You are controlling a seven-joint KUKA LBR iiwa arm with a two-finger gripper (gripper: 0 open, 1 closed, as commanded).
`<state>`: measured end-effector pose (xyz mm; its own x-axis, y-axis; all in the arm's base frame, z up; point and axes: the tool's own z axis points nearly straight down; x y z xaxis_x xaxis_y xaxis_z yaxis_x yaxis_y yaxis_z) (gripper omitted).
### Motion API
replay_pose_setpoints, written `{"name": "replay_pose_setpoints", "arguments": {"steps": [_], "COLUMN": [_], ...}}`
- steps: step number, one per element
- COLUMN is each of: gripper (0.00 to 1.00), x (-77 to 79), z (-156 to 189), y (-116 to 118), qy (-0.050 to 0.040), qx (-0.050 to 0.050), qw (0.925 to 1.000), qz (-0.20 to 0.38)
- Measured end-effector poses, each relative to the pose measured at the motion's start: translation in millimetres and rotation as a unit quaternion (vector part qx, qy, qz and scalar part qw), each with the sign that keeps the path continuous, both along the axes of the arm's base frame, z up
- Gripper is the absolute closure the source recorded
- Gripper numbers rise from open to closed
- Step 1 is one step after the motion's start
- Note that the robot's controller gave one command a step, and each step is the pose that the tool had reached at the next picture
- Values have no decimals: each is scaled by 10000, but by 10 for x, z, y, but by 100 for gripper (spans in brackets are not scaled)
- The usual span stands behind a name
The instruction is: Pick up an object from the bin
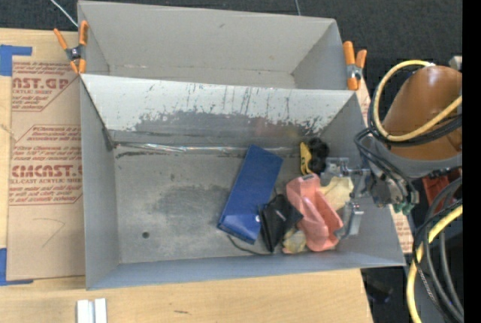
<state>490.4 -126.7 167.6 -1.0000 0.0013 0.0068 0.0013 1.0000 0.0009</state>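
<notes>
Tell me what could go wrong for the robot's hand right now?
The hand sits tight by the grey bin's right wall, so it might bump it. The crumpled pink soft thing beside it is heaped against a small black thing and a cream lump, so the hand could snag two or slip off.
</notes>
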Motion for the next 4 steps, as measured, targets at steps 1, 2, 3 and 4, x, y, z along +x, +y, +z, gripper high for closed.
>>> {"name": "replay_pose_setpoints", "arguments": {"steps": [1, 2, 3, 4], "gripper": [0, 0, 100, 100], "x": [20, -70, 25, 26], "z": [43, -799, -932, -932], "y": [7, 406, 403, 403], "qy": [-39, -19, 0, -1], "qx": [-7, -1, 35, 33], "qw": [10000, 9999, 9891, 9891], "qz": [11, 149, 1472, 1473]}}
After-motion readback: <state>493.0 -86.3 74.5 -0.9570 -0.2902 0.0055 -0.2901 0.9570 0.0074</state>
